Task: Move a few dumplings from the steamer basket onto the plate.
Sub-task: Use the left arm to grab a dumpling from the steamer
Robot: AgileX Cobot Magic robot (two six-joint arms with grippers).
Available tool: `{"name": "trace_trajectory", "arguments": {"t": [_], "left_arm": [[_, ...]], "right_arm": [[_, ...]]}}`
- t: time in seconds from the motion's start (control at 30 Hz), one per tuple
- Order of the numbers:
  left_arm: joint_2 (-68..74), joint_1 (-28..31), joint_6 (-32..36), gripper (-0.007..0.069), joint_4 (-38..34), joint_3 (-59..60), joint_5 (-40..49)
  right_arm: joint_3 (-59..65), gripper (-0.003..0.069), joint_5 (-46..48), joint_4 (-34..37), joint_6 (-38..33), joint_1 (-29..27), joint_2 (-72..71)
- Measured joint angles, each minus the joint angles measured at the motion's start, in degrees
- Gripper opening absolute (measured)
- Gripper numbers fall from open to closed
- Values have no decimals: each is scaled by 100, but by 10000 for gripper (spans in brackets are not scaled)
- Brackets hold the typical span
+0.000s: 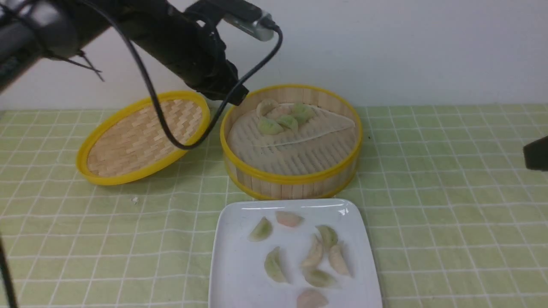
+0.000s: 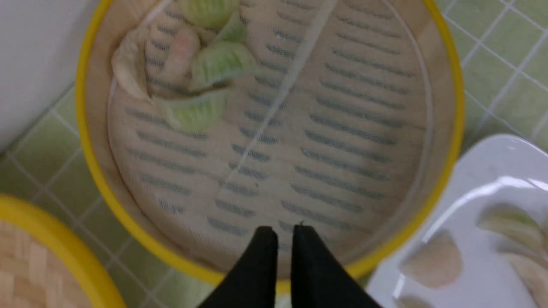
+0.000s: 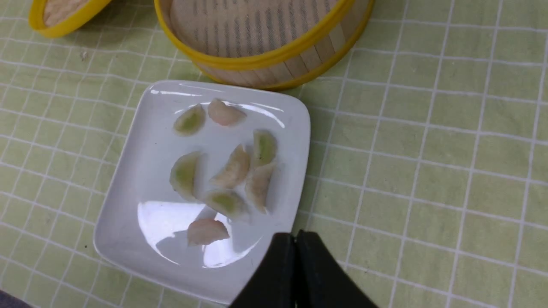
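The steamer basket [image 1: 291,177] stands mid-table with several dumplings [image 1: 282,117] clustered at its far side on the whitish liner. In front of it, the white square plate [image 1: 239,265] holds several more dumplings [image 1: 314,252]. My left gripper [image 2: 284,231] hovers over the basket's left rim. Its fingers stand a narrow gap apart with nothing between them, well short of the basket's dumplings [image 2: 201,64]. My right gripper [image 3: 295,237] is shut and empty, above the cloth well to the right of the plate [image 3: 141,171], away from its dumplings [image 3: 233,169].
The shallow woven lid [image 1: 143,137] leans tilted on the cloth left of the basket. A green checked cloth [image 1: 449,222] covers the table, and a white wall stands close behind the basket. A black cable [image 1: 171,137] from the left arm dangles over the lid.
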Motion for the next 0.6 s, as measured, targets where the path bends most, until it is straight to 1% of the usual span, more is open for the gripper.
{"name": "trace_trajectory", "arguments": {"t": [0.1, 0.13, 0.27, 0.37, 0.47, 0.6], "left_arm": [[718, -37, 51, 165, 0, -632, -227], [847, -35, 65, 182, 0, -740, -275], [1618, -73, 85, 364, 5, -1305, -592], [2049, -154, 87, 474, 5, -1511, -912], [2330, -241, 91, 517, 5, -1549, -1291], [2646, -331, 136, 532, 5, -1556, -1871]], "right_arm": [[-1, -15, 18, 63, 0, 0, 0], [-1, -15, 18, 63, 0, 0, 0], [-1, -15, 18, 74, 11, 0, 0], [-6, -15, 18, 74, 23, 0, 0], [-6, -15, 23, 74, 29, 0, 0], [-6, -15, 23, 74, 29, 0, 0]]}}
